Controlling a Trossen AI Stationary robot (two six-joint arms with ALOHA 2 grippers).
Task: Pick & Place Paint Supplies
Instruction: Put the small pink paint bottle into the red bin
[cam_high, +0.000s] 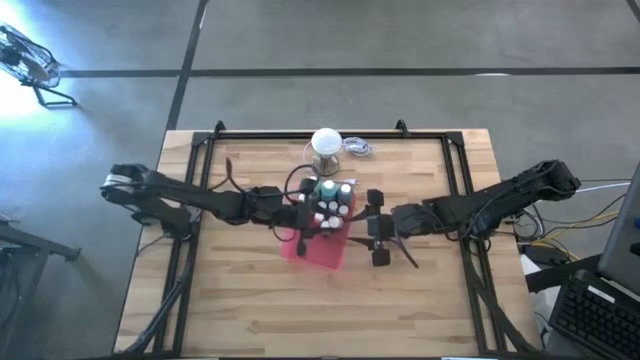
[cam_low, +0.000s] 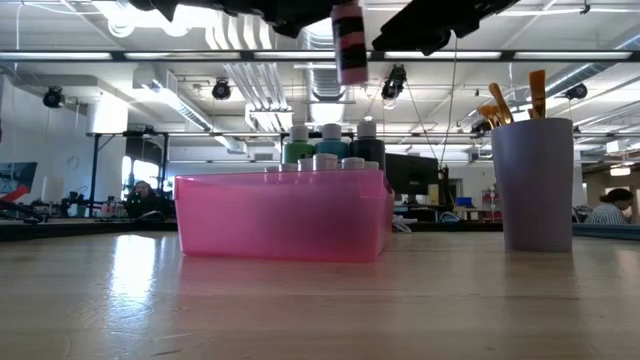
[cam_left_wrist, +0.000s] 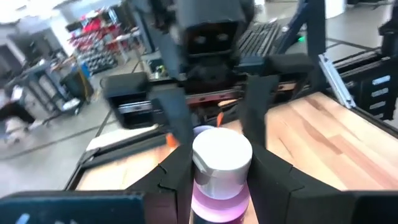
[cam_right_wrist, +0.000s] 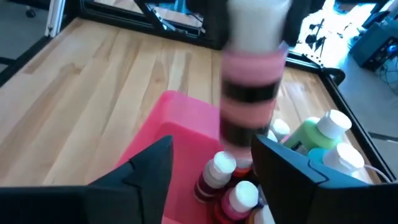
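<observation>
Your left end effector is closed on a small pink paint bottle, its two dark fingers pressing the sides of the rounded white cap. In the low view that bottle hangs upright in the air above the pink tray, with a dark band across its label. Your right end effector sits just beside the tray with its angular black fingers spread apart and nothing between them; the pink bottle shows blurred beyond them.

The tray is translucent pink plastic with straight walls, and the other white-capped bottles stand packed inside it, among them a green one and a larger teal one. You see only their caps and shoulders over the rim from surface level. The surface is pale wood planking with a visible grain. A matte lilac cup stands to one side holding brown-tipped brushes, whose handles are cut off by the cup. From above, the cup is hidden under your right end effector.
</observation>
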